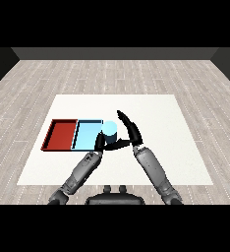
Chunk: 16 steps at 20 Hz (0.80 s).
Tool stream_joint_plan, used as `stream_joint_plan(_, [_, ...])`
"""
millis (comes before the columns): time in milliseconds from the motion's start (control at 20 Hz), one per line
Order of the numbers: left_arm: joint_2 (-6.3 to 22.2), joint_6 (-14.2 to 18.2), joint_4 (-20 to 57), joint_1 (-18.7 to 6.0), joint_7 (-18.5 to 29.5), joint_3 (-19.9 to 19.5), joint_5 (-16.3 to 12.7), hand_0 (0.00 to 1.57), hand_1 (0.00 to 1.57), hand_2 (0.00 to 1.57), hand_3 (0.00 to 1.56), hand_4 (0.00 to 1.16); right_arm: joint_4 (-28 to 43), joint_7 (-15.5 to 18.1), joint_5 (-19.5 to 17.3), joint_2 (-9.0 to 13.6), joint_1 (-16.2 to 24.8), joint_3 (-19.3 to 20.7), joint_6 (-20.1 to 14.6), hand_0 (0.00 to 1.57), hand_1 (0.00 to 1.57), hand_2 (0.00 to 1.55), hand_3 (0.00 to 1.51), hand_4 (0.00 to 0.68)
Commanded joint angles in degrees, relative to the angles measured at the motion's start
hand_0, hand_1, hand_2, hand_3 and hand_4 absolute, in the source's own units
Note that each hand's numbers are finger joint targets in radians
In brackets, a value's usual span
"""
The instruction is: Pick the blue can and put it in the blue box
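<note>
White bench (151, 162) on a pale plank floor (112, 74). Red tray (52, 135) at nine o'clock of the light blue tray (82, 135), touching side by side. Blue can (110, 130) upright at the blue tray's three o'clock edge, apparently just outside it. Left hand (103, 142) curled round the can's base. Right hand (130, 129) at three o'clock of the can, fingers straight, holding nothing.

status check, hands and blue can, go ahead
Left hand curled round blue can. Right hand open beside the can. Can at right edge of light blue tray, not clearly inside. Nothing in the way.
</note>
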<state>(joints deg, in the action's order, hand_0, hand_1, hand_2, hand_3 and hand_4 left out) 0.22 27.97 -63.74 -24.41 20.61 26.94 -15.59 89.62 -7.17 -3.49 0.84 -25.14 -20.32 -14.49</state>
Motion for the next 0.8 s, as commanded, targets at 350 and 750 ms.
stream_joint_plan(350, [7.8,-0.9,2.1,-0.4,-5.3,-7.3,3.6,1.57,1.57,1.57,1.48,1.12,4.0,5.1,4.0,0.0,9.9,6.8,0.2,0.00,0.00,0.00,0.00,0.000])
stream_joint_plan(750, [15.0,-3.6,8.5,-6.0,-12.8,-13.1,5.6,1.57,1.57,1.57,1.49,1.12,-0.3,10.6,9.2,0.1,12.9,11.6,4.4,0.00,0.00,0.00,0.00,0.000])
